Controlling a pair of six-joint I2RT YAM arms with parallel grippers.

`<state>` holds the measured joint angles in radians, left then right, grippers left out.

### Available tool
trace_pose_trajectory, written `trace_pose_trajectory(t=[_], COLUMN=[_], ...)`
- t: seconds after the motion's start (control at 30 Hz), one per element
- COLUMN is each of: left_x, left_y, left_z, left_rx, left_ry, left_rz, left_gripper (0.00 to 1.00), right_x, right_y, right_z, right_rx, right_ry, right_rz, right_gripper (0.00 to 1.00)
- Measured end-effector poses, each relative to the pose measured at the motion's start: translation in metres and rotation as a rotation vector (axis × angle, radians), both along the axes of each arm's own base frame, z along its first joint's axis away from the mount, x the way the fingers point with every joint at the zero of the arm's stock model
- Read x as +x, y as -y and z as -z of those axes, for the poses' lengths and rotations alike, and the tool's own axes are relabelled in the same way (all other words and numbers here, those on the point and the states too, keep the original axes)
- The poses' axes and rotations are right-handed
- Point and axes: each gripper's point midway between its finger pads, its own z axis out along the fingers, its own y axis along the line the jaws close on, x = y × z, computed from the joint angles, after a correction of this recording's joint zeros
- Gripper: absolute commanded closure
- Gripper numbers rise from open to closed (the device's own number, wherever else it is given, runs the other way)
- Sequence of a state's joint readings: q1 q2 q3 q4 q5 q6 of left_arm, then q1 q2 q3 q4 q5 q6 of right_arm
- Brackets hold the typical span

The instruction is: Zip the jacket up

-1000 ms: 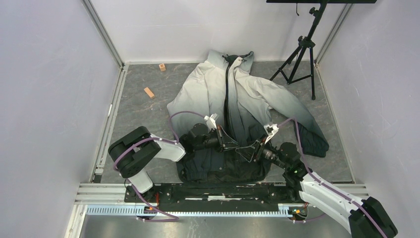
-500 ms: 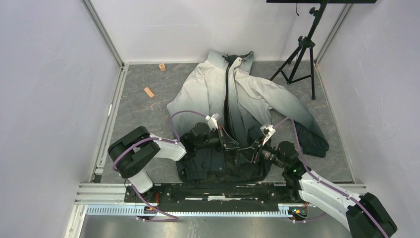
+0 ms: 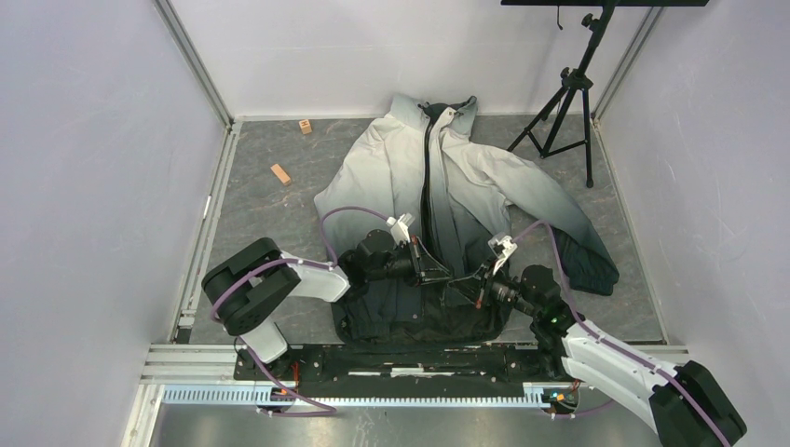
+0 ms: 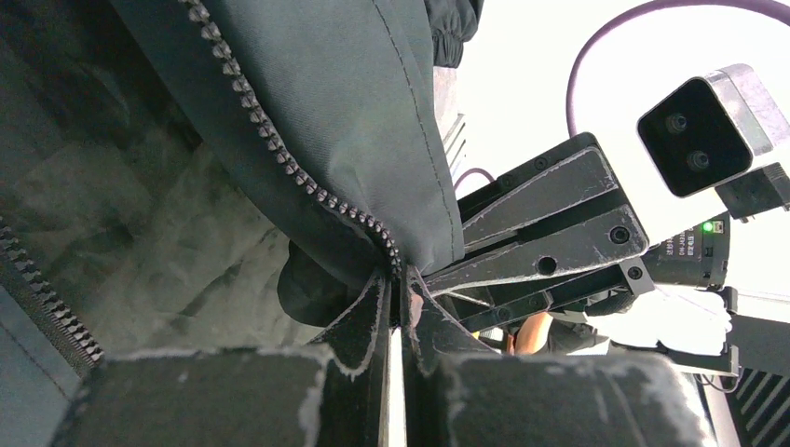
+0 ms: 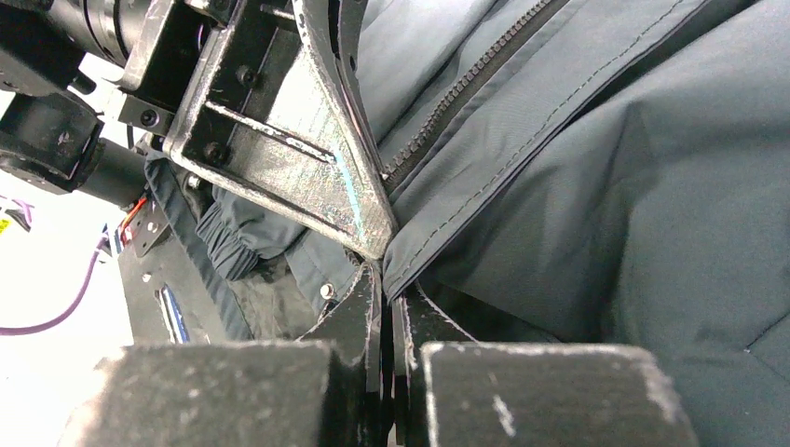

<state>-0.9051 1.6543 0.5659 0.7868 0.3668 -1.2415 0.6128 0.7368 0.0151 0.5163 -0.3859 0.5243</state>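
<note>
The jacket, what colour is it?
The jacket fades from pale grey at the collar to black at the hem; best in top view.

We identify the jacket (image 3: 438,186) as woven cloth with a matt, finely textured face and stitched seams. Its zipper teeth (image 4: 279,149) are dark with a slight sheen; we cannot tell plastic from metal. The left gripper (image 4: 398,289) and the right gripper (image 5: 385,284) have hard, matt black fingers with scuffed, pale-worn edges and scratched flat faces. The table (image 3: 261,223) shows a smooth grey, stone-like pattern. The block (image 3: 280,174) at far left looks like bare wood. The near rail (image 3: 373,396) is ribbed, bright metal. The right arm's shell (image 3: 606,368) is smooth white plastic. The tripod (image 3: 570,102) is matt black.
</note>
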Motion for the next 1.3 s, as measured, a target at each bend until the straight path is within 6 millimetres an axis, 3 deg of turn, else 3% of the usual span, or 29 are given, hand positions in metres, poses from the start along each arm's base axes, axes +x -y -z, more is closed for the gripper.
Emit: trace_pose_trajectory(t=[0.07, 0.23, 0.33, 0.47, 0.57, 0.7, 0.83, 1.0, 1.2, 1.3], left_x=[-0.001, -0.002, -0.002, -0.006, -0.016, -0.037, -0.054, -0.058, -0.064, -0.066], left_y=[-0.001, -0.009, -0.020, -0.040, -0.059, -0.074, -0.074, -0.073, -0.071, -0.066], left_z=[0.000, -0.008, -0.020, -0.034, -0.034, -0.020, -0.015, -0.013, -0.010, -0.017], left_rx=[0.008, 0.060, 0.118, 0.220, 0.315, 0.390, 0.374, 0.355, 0.352, 0.314], left_ry=[0.004, 0.055, 0.099, 0.138, 0.101, 0.009, -0.021, -0.018, -0.041, -0.029], left_rz=[0.003, 0.002, -0.008, -0.015, -0.011, 0.039, 0.103, 0.117, 0.152, 0.177], left_gripper=[0.80, 0.36, 0.27, 0.25, 0.27, 0.27, 0.28, 0.37, 0.33, 0.37], right_x=[-0.001, -0.004, -0.004, -0.007, -0.010, -0.010, -0.011, -0.012, -0.011, -0.011], right_y=[0.000, -0.001, 0.002, 0.003, 0.001, -0.007, -0.013, -0.015, -0.015, -0.016], right_z=[0.000, 0.001, 0.002, 0.006, 0.003, -0.026, -0.056, -0.063, -0.078, -0.083], right_rx=[-0.006, -0.029, -0.056, -0.097, -0.101, -0.033, 0.042, 0.058, 0.085, 0.095], right_ry=[0.009, 0.054, 0.092, 0.144, 0.192, 0.321, 0.445, 0.484, 0.556, 0.578], right_rz=[-0.011, -0.053, -0.069, -0.108, -0.148, -0.190, -0.214, -0.226, -0.221, -0.220], right_gripper=[1.00, 1.00, 1.00, 1.00, 1.00, 1.00, 1.00, 1.00, 1.00, 1.00])
